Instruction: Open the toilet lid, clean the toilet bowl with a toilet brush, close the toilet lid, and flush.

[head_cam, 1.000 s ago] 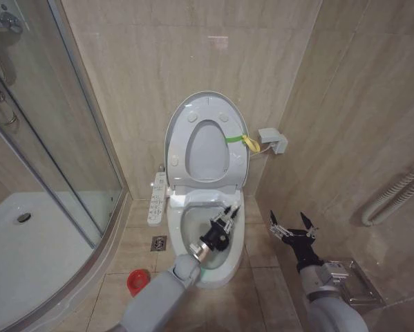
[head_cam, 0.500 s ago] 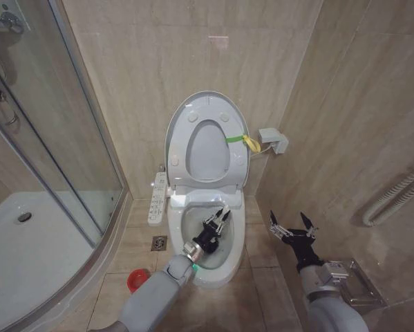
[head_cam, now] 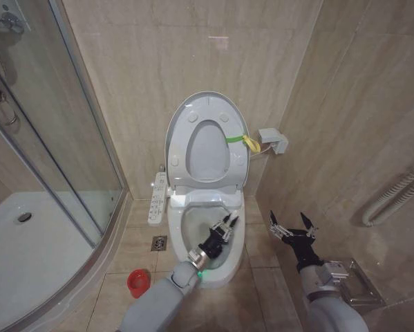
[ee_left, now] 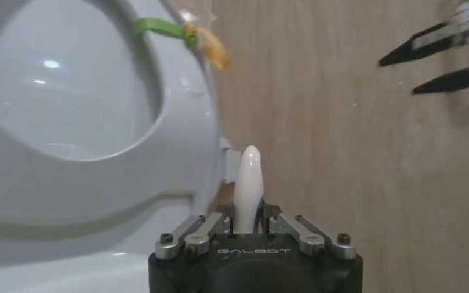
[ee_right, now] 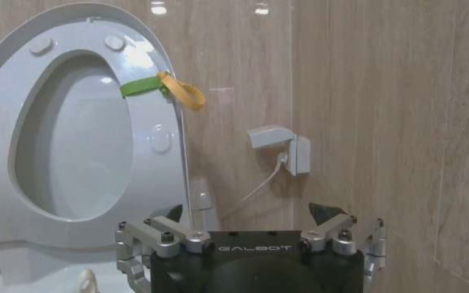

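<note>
Your toilet brush (ee_left: 249, 183) is clamped in the left gripper (head_cam: 222, 228), whose fingers are pressed together on its pale handle; in the left wrist view the handle's rounded tip sticks up from between them. In the head view that gripper sits over the open toilet bowl (head_cam: 193, 211), toward its right side and angled up to the back right; the bristle head cannot be made out. The bowl stands on the tiled floor (head_cam: 258, 290) against the back wall.

The toilet lid (head_cam: 207, 102) stands upright behind the bowl, leaning on the wall, with the seat ring (head_cam: 181, 155) raised against it. A green-yellow band (head_cam: 242, 141) is tied on the right edge of the ring and lid.

Your right gripper (head_cam: 292, 226) hangs to the right of the toilet, clear of it, near the right wall, with its fingers spread wide apart and holding nothing.

The red holder cup (head_cam: 139, 283) rests on the floor left of the bowl's front. A floor drain (head_cam: 158, 243) lies just behind it, and a white control panel (head_cam: 157, 198) stands at the toilet's left side. A small white socket box (head_cam: 273, 140) is fixed to the wall right of the lid. The glass shower enclosure (head_cam: 48, 152) and its white shower tray (head_cam: 48, 242) are on the far left.
</note>
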You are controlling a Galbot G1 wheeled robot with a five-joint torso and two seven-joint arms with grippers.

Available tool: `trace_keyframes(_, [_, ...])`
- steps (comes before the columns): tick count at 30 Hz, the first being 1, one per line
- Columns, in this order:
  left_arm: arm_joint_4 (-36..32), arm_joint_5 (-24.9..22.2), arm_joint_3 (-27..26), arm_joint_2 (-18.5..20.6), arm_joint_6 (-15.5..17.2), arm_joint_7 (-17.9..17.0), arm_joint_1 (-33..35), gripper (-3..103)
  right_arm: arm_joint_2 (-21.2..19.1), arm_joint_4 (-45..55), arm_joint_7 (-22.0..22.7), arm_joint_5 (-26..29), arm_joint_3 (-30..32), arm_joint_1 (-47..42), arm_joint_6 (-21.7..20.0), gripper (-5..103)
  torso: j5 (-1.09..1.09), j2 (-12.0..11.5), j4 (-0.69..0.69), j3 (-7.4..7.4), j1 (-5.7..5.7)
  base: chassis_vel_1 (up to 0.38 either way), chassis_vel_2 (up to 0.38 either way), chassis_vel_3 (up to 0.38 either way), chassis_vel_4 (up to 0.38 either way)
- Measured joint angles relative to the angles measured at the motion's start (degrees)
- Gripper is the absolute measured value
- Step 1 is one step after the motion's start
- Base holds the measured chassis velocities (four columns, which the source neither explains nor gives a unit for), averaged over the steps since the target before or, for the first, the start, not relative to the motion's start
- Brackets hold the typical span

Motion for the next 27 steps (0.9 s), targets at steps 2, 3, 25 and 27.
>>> trace_keyframes(2, [-0.2, 0.11, -0.32, 0.27, -0.04, -0.01, -0.17, 20, 0.0, 0.0, 0.0, 0.0, 0.0, 0.0, 0.0, 100, 0.0, 0.0, 0.0, 0.0, 0.0, 0.0, 0.0, 0.0, 0.0])
trace_keyframes(3, [-0.87, 0.13, -0.46, 0.65, 0.06, -0.02, -0.21, 20, 0.0, 0.0, 0.0, 0.0, 0.0, 0.0, 0.0, 100, 0.0, 0.0, 0.0, 0.0, 0.0, 0.0, 0.0, 0.0, 0.0])
trace_keyframes(25, [2.88, 0.11, -4.86, 2.04, -2.62, 1.33, -1.95, 20, 0.0, 0.0, 0.0, 0.0, 0.0, 0.0, 0.0, 100, 0.01, 0.0, 0.0, 0.0, 0.0, 0.0, 0.0, 0.0, 0.0])
trace_keyframes(27, [2.09, 0.06, -4.55, 1.87, -2.53, 1.16, -1.88, 20, 0.0, 0.0, 0.0, 0.0, 0.0, 0.0, 0.0, 100, 0.01, 0.0, 0.0, 0.0, 0.0, 0.0, 0.0, 0.0, 0.0])
